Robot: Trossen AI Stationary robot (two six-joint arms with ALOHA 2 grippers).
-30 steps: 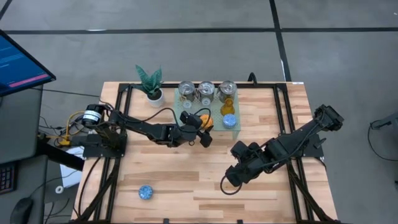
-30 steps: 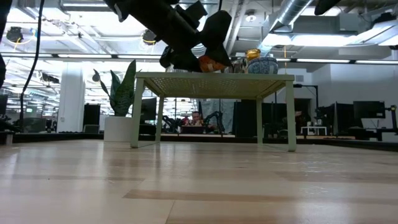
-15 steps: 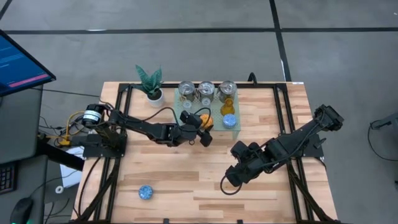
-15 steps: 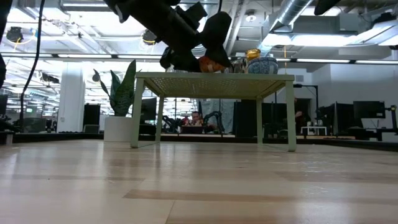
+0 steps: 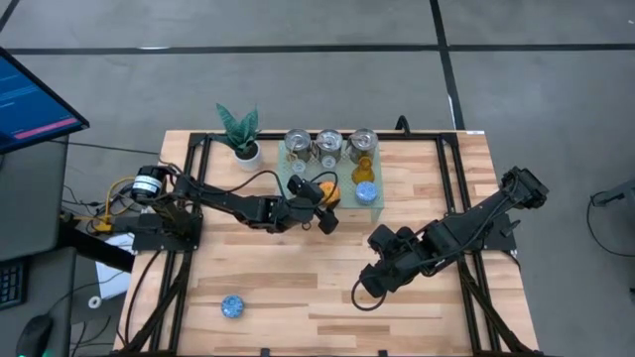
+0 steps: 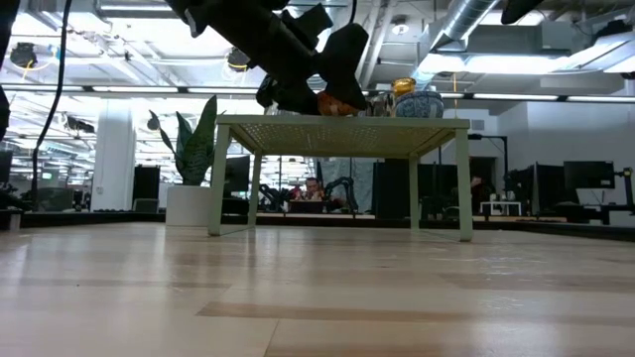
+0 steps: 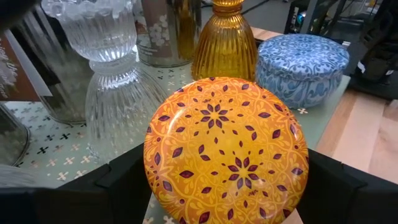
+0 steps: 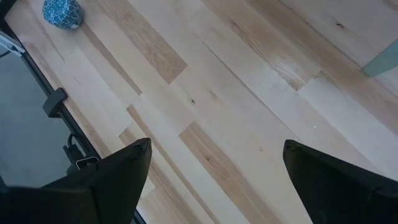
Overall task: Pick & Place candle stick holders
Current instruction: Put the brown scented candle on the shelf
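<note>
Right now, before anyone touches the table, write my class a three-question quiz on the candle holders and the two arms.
1. True or false: the left gripper holds the orange holder between its fingers.
2. Where does the lone blue holder lie? A) on the pale green stand B) on the bare wooden table, near its front left corner C) beside the plant
3. Fill in: the right gripper hangs open over bare ____.

Key: 1 true; 2 B; 3 wood.
</note>
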